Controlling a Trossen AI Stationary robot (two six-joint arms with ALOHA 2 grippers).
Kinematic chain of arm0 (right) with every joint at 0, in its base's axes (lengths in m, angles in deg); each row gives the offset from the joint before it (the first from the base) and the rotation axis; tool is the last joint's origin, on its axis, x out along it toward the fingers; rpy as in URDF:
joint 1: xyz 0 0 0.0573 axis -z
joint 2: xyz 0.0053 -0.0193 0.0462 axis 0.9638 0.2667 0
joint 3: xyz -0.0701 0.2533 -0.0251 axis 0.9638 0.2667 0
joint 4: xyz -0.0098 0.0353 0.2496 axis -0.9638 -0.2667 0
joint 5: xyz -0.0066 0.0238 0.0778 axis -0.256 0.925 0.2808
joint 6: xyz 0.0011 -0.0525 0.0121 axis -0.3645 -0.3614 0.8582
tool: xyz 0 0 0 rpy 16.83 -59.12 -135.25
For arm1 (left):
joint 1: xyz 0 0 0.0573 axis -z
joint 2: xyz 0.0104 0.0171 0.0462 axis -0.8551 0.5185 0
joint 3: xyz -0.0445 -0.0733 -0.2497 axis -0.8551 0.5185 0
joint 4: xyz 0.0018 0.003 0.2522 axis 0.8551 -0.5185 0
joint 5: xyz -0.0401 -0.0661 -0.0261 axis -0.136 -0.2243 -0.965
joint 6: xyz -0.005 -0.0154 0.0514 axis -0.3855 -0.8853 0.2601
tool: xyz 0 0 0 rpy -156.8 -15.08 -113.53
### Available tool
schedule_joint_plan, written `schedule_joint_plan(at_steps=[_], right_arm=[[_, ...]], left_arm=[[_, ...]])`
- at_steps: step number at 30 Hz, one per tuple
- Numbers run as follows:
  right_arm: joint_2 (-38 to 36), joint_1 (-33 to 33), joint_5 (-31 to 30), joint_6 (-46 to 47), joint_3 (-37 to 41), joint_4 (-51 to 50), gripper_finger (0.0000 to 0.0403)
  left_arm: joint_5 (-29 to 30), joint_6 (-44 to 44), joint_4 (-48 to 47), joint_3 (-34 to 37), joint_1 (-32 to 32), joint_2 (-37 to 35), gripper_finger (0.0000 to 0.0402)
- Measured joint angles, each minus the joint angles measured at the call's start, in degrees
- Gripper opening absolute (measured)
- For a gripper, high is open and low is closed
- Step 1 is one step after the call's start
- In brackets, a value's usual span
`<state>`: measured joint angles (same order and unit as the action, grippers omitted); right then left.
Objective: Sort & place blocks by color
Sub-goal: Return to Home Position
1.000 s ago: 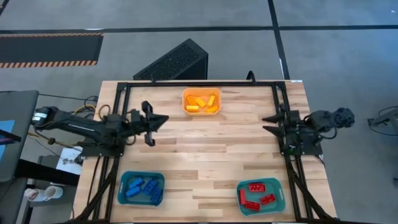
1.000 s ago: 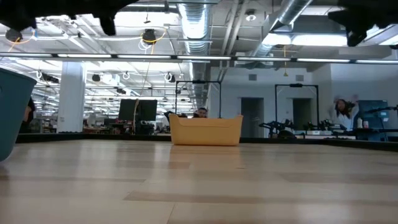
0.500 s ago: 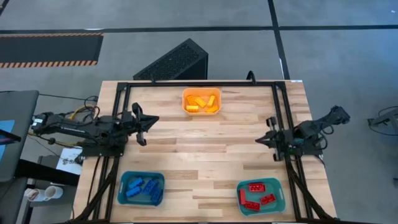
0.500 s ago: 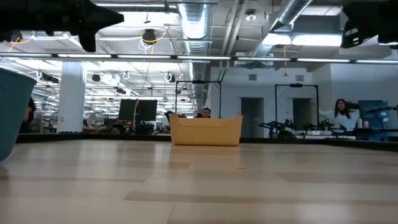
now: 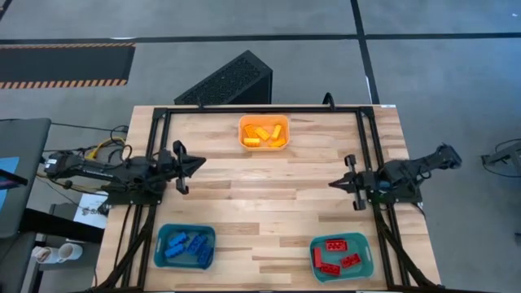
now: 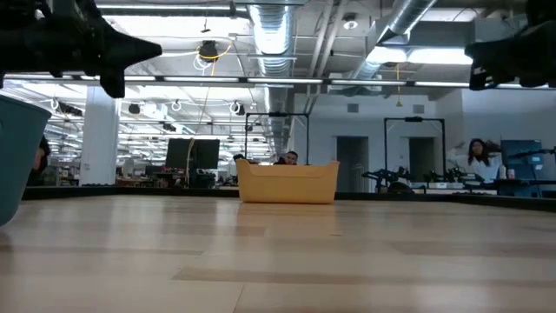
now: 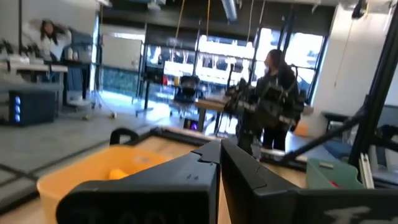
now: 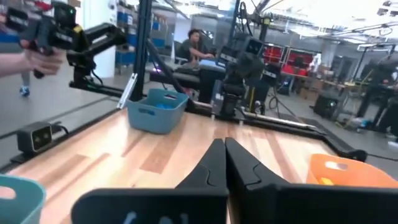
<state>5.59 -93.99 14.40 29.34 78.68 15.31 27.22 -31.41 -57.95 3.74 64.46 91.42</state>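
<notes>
The blocks lie sorted in three bins: yellow-orange blocks (image 5: 262, 134) in the orange bin (image 5: 263, 120) at the far middle, blue blocks (image 5: 186, 247) in the teal bin (image 5: 163, 236) at the near left, red blocks (image 5: 337, 254) in the teal bin (image 5: 365, 248) at the near right. My left gripper (image 5: 199, 162) is shut and empty above the table's left side. My right gripper (image 5: 334, 185) is shut and empty above the right side. Both sets of fingers point toward the table's middle.
A black frame (image 5: 260, 109) runs along the table's far, left and right edges. Bare wood (image 5: 260, 195) lies between the bins. A black ribbed box (image 5: 232, 80) stands on the floor beyond the far edge. People show in the room behind (image 6: 479, 156).
My left arm has drawn back toward the table's left edge and come lower in the low view. My right gripper has gone toward the table's near edge and a little toward its middle, and its arm has stretched out flatter. No block has moved.
</notes>
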Motion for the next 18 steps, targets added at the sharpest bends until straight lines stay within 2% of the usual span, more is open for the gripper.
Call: schedule_joint_plan(at_steps=[10, 13, 18], right_arm=[[0.0, 3.62, 7.03, 8.1, 0.06, -1.88, 0.0003], [0.0, 2.9, 8.46, 11.02, 0.07, -2.33, 0.0002], [0.0, 1.87, 7.65, 12.19, 0.11, -2.47, 0.0002]], left_arm=[[-3.13, -3.54, -12.88, -0.11, 0.0, -2.07, 0.0], [-4.22, -3.39, -17.95, -1.1, 0.02, -5.46, 0.0], [-6.08, -0.22, -25.32, -1.46, 0.02, -16.67, 0.0]])
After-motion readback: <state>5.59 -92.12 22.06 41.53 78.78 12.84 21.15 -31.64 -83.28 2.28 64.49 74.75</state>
